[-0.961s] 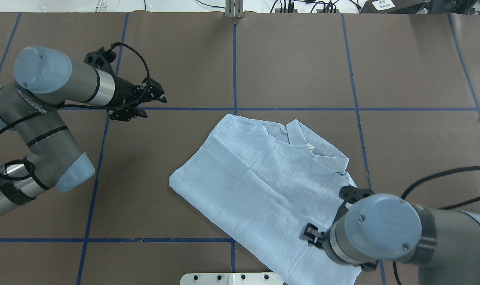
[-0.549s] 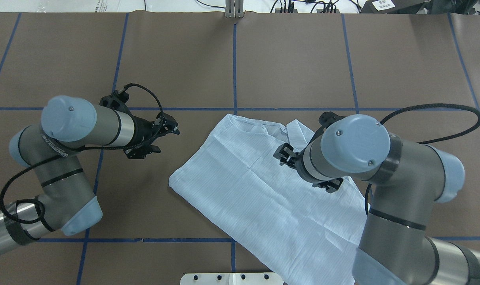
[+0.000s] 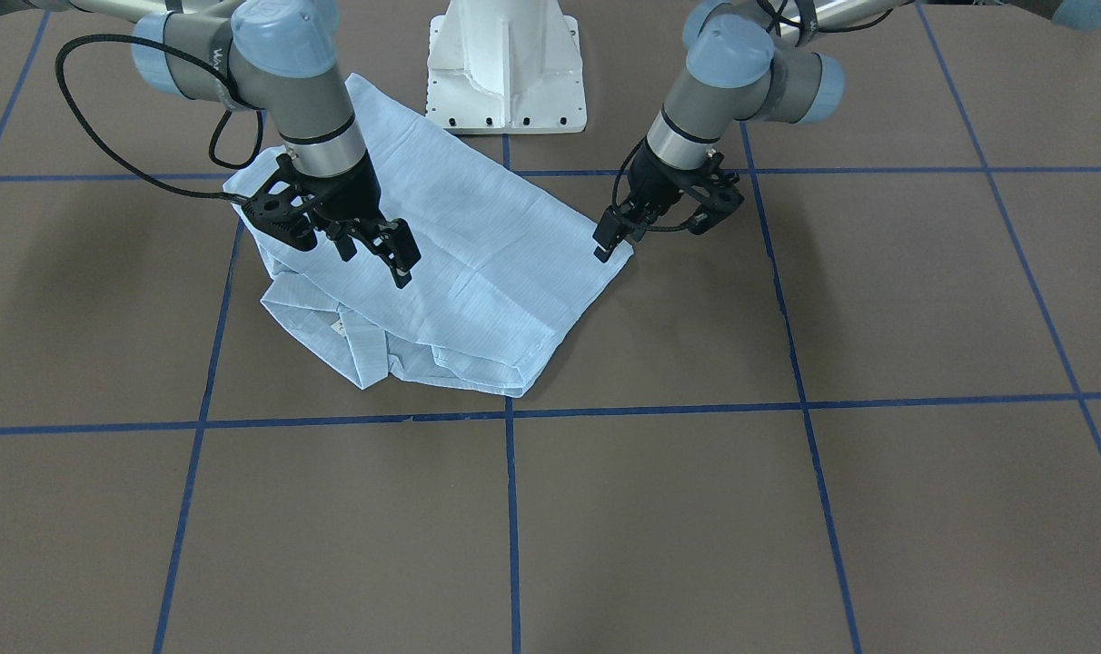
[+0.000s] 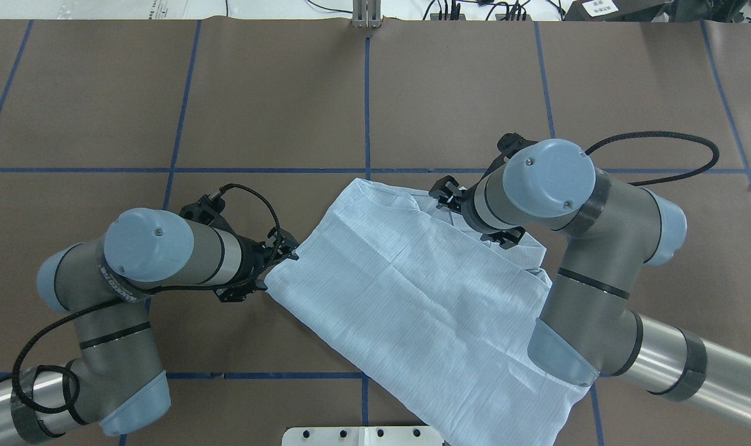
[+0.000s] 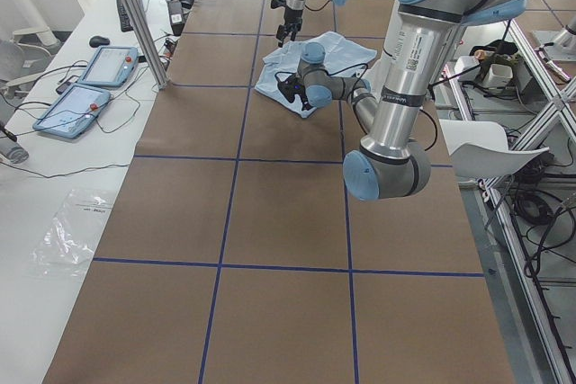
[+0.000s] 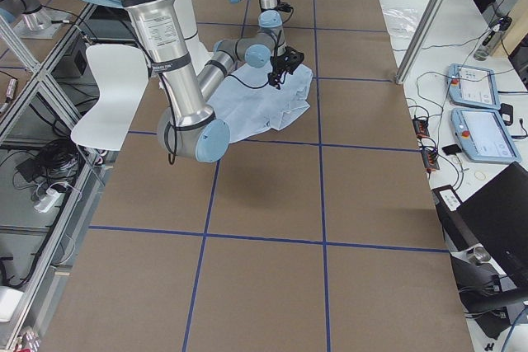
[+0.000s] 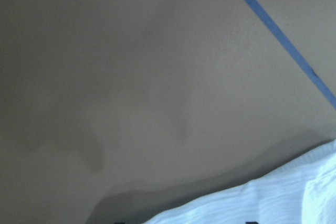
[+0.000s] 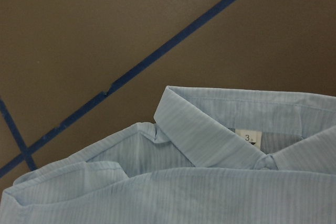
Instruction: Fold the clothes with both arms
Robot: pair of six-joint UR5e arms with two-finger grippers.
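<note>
Left gripper and right gripper: both spread, holding nothing.
Your shirt lies part-folded, 5 o'clock of table centre; left at its 9 o'clock corner, right over collar. Grasp and further folds outstanding.

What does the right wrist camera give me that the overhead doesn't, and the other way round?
Right wrist only: the inside of the collar, with a size tag reading 3; overhead, the right arm covers most of that. Overhead only: both arms, and the left gripper with jaws open at the shirt corner nearest it. Both: light blue striped fabric on the brown table with blue tape lines.
</note>
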